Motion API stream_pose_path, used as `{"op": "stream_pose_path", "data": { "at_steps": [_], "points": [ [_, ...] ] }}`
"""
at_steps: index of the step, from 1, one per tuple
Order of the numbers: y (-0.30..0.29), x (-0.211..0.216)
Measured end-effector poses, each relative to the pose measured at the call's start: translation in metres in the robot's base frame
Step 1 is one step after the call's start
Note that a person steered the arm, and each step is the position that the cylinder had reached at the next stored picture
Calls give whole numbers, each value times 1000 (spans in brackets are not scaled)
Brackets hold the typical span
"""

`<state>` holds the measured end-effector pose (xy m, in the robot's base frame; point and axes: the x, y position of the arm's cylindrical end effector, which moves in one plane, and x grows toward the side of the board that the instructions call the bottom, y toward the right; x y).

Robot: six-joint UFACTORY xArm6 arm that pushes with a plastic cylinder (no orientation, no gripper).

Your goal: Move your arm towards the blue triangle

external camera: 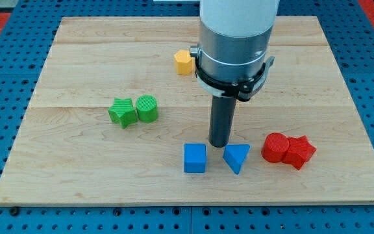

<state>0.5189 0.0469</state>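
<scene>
The blue triangle (237, 157) lies near the view's bottom, right of centre on the wooden board (76, 169). My tip (218, 144) stands just above and to the left of it, very close to its upper left corner, between it and the blue cube (195, 158). The rod rises from there into the grey arm body at the view's top. Whether the tip touches the triangle I cannot tell.
A red cylinder (276, 147) and a red star (300, 152) sit together right of the triangle. A green star (122, 112) and green cylinder (147, 108) sit at centre left. A yellow block (184, 62) is partly hidden behind the arm near the top.
</scene>
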Motion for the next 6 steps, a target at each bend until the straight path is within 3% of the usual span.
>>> {"op": "stream_pose_path", "data": {
  "at_steps": [4,6],
  "points": [
    [2,-4],
    [67,-22]
  ]
}}
